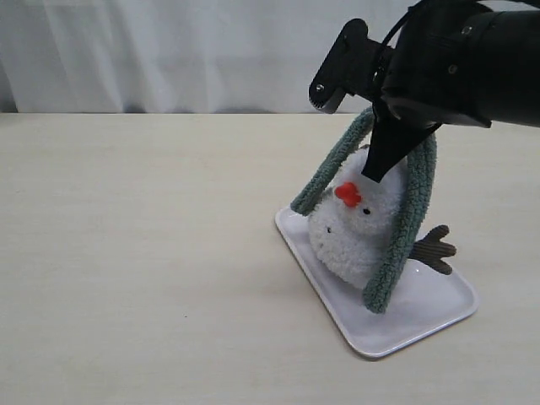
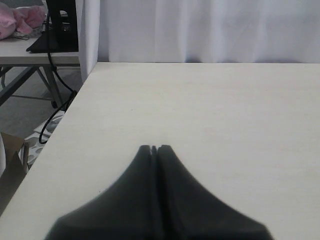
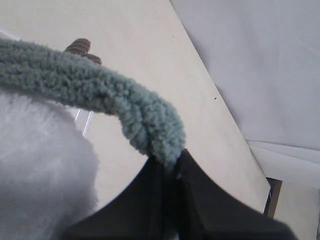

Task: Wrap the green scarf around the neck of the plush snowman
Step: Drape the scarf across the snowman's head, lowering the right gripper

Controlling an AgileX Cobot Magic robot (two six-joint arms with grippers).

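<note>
Green scarf (image 3: 125, 100) seems pinched by right fingers (image 3: 210, 200); exterior view hides that.

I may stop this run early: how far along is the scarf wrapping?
Done: scarf picked up; the right gripper pinches it near its middle above the snowman, a strand hanging down each side. In hand: bringing it to the neck. Remaining: the wrap itself; nothing circles the neck yet.
</note>
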